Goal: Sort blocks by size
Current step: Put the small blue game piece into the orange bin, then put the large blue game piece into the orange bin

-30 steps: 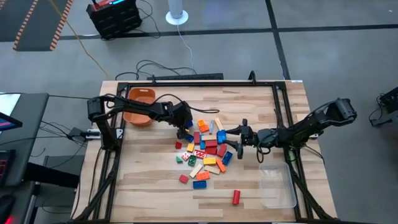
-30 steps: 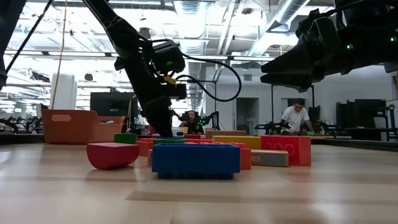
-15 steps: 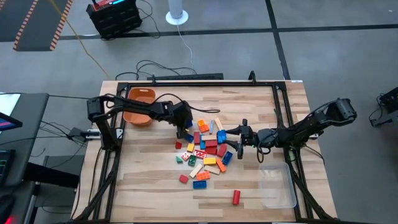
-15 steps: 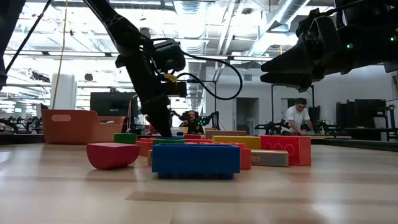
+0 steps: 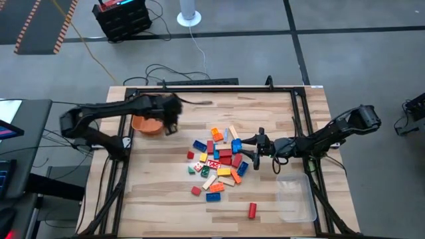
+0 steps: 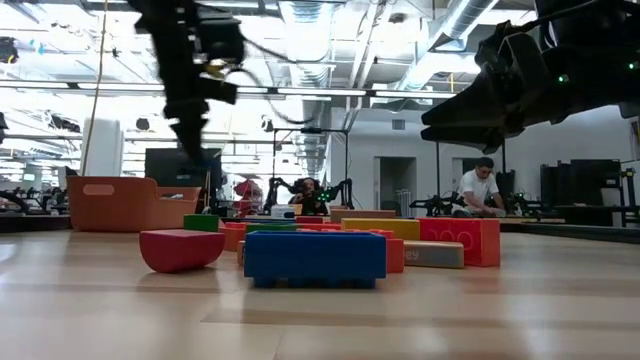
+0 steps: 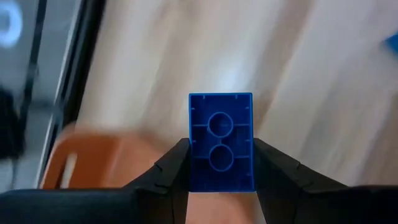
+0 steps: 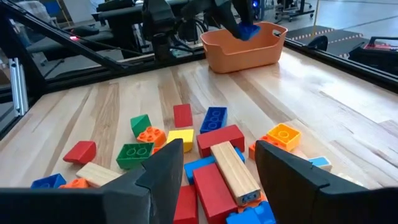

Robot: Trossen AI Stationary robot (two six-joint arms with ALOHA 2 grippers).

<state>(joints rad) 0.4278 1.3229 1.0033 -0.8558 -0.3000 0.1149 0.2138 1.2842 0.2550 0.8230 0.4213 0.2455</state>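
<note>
Blocks [image 5: 218, 159] sit heaped mid-bench; since a second ago our left gripper [image 5: 172, 113] has swung from the heap toward ten o'clock, its jaws clamped on a blue block [image 7: 221, 142] near the orange bin [image 5: 149, 113]. Our right gripper [image 5: 255, 148], jaws spread and empty, waits at the heap's three o'clock edge.

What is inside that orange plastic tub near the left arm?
The left claw, gripping a small blue plastic brick, covers part of the orange plastic tub. No blocks show inside; its floor stays hidden.

Blue brick [image 7: 221, 142] between dark fingers [image 7: 168, 168], over an orange bin [image 5: 147, 115]; pale wood table [image 5: 166, 199].
</note>
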